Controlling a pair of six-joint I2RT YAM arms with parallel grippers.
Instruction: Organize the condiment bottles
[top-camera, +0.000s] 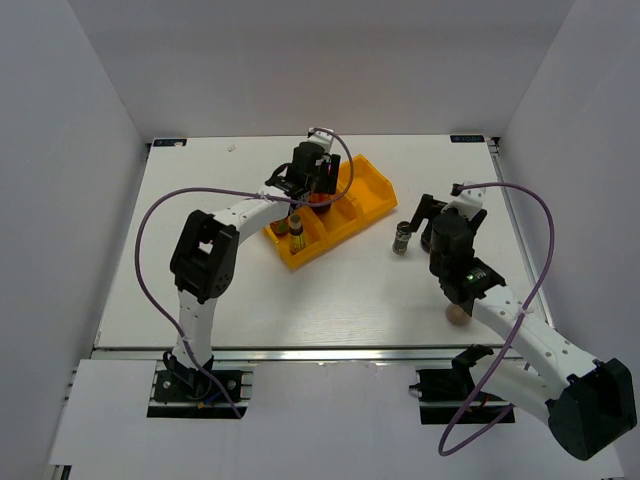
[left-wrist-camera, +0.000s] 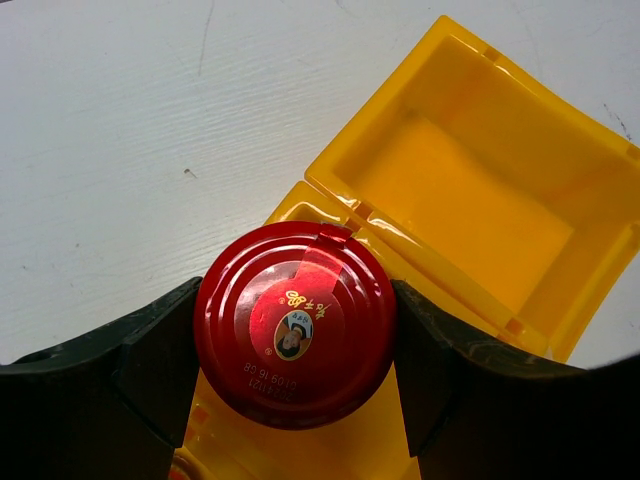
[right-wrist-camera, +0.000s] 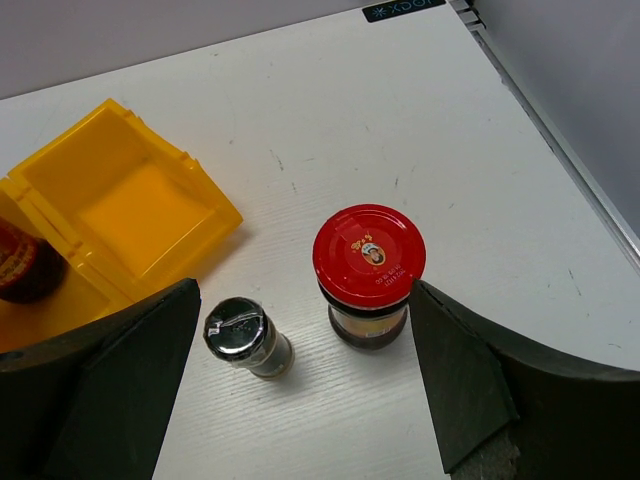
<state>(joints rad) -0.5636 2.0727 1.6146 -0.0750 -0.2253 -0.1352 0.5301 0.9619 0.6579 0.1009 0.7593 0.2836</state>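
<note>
- Left claw is closed on the lid of a red-lidded jar, with both fingers hard against the rim. The jar is upright and seen lid-on.
- The jar is over the middle bay of the yellow tray, and the end bay beyond it is bare (whether the jar's base is already down, I cannot tell).
- Right claw is spread wide and holds nothing.
- The relation the next move turns on, as I judge it: a second red-lidded jar stands upright on the tabletop, straight ahead of the right claw and within the span of its fingers, toward one side. A silver-lidded jar stands just beside it, toward the other finger. The right arm is plainly the nearer one.
- Closing on one jar without nudging the other looks tight.
- A slim bottle stands in the tray's near bay.
- The tabletop is white, matte and faintly scuffed; white walls box it in on three sides.
</note>
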